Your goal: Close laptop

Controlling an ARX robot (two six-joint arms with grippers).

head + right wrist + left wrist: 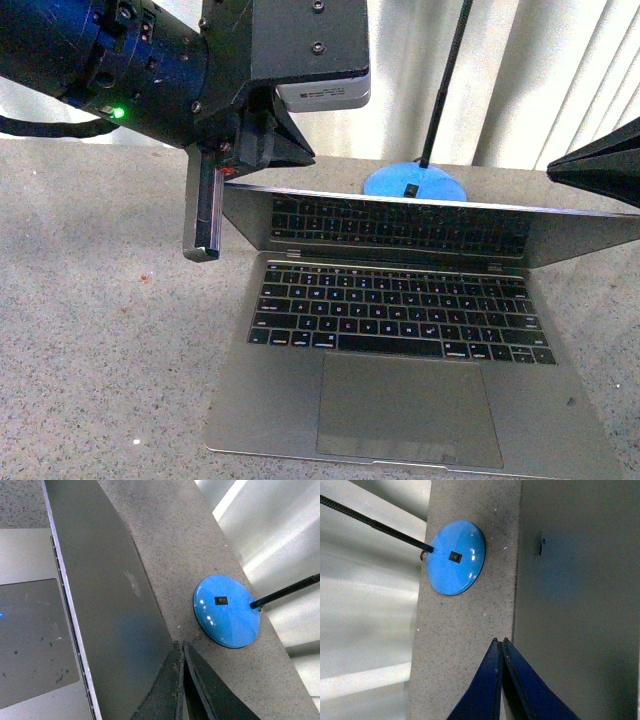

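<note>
The silver-grey laptop [400, 400] lies on the speckled table with its lid leaning forward over the black keys, which mirror in the screen. The left wrist view shows the lid's grey outside [580, 605] with its logo [538, 545]. My left gripper [500, 641] is shut, its tips at the lid's edge; in the front view it [300, 152] hangs over the lid's top left corner. My right gripper [180, 644] is shut too, its tips at the edge of the lid's outside [115, 610]. It enters the front view at the far right [555, 170]. Contact with the lid cannot be told.
A round blue lamp base [415, 185] with a black switch and a thin black pole [445, 80] stands just behind the lid, also visible as the blue base [455, 557] and blue base [227, 610]. Pale curtains hang beyond the table's back edge.
</note>
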